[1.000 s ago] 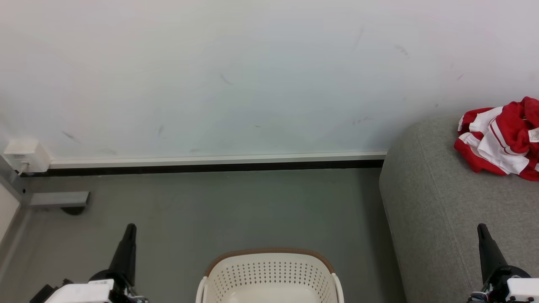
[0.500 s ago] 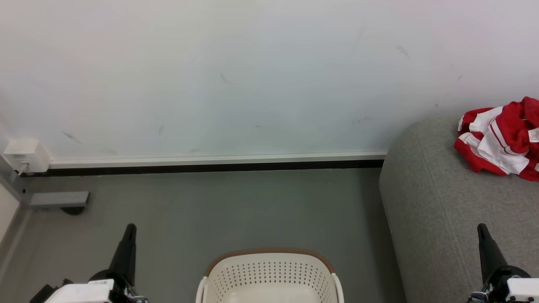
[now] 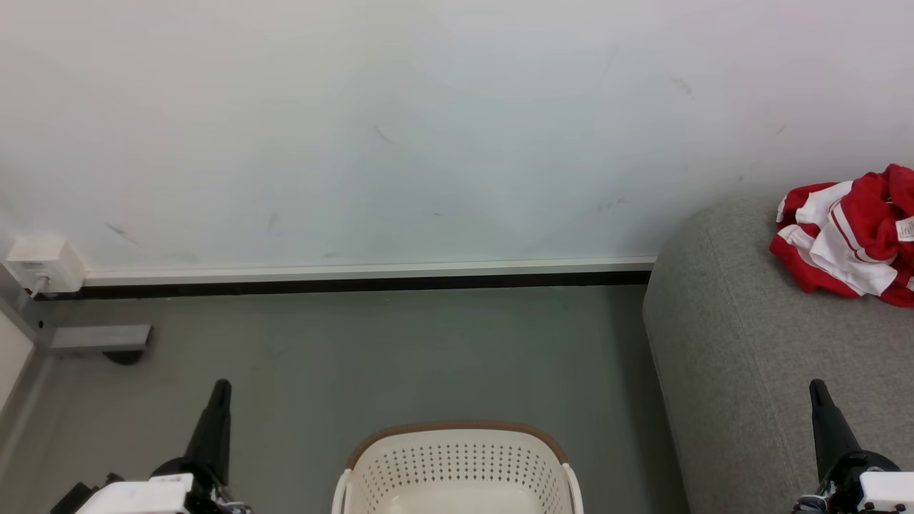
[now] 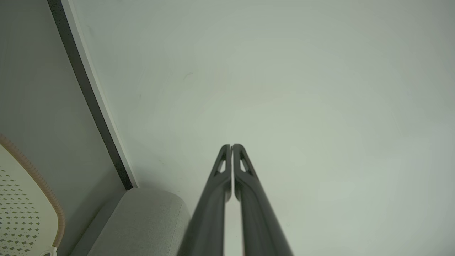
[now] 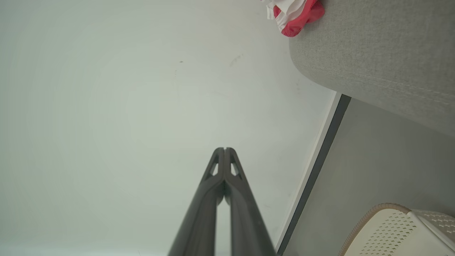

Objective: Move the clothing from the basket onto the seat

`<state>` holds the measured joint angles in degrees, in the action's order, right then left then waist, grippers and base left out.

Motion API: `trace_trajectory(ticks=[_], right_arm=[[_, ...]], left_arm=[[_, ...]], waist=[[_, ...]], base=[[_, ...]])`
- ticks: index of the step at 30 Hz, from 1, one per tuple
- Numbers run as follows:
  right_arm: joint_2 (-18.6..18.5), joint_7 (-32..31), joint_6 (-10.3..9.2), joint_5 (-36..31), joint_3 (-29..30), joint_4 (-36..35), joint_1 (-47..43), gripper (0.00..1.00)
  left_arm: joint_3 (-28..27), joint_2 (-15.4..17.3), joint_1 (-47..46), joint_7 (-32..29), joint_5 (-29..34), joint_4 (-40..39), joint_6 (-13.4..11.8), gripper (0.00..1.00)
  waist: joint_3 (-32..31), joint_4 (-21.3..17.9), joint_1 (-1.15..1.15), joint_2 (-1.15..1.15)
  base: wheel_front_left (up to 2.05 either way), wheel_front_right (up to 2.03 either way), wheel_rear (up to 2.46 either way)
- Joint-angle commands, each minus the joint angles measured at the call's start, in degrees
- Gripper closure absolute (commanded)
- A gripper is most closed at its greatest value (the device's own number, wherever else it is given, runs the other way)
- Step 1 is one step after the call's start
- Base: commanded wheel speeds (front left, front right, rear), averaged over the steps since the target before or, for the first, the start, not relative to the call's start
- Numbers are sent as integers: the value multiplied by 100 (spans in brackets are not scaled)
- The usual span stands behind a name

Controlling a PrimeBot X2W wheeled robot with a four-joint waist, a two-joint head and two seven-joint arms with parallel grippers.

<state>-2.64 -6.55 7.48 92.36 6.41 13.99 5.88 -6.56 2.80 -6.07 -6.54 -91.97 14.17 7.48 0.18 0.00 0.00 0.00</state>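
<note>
1. Fingers (image 4: 215,199) of the left gripper (image 4: 231,147) pressed together along their length in the left wrist view, with nothing between them. Fingers (image 5: 241,213) of the right gripper (image 5: 224,149) likewise closed tip to tip and holding nothing.
2. In the head view, parked at the lower left and lower right corners with tips pointing up the frame. Well apart from basket and garment alike, which reads as a rest pose rather than a reach.
3. Clothing (image 3: 850,235) crumpled at the right edge of the head view, a little above the middle, lying on top of the seat (image 3: 735,343). Red folds, white panels and a small white label turned outward. Bunched rather than spread — consistent, by the look of the folds, with a loose release and not a careful laying-out.
4. Basket (image 3: 457,464) at bottom centre of the head view, standing on the grey floor (image 3: 428,350) near the seat's rounded left flank. No fabric in the part of its interior that shows; nearer part cut off by the bottom edge, so contents there impossible to tell.
5. Judging from this layout, transfer apparently complete: garment on the upholstery, container seemingly emptied, both grippers closed on nothing and clear of the work.
6. Possible loose end — garment's right side clipped by the frame edge, so no way to tell how far it reaches across the cushion or whether any part hangs off.
</note>
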Motion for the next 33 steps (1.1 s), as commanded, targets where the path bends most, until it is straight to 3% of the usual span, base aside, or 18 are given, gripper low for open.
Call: trace_trajectory(ticks=[1, 33], right_arm=[[-45, -15, 2, 13, 22, 12, 83, 100], [-45, -14, 2, 13, 22, 12, 83, 100]], left_arm=[[-11, 10, -44, -19, -82, -21, 15, 100], [-11, 10, -44, -18, -82, -21, 15, 100]], waist=[[0, 0, 0, 0], [0, 0, 0, 0]], base=[[0, 0, 0], [0, 0, 0]])
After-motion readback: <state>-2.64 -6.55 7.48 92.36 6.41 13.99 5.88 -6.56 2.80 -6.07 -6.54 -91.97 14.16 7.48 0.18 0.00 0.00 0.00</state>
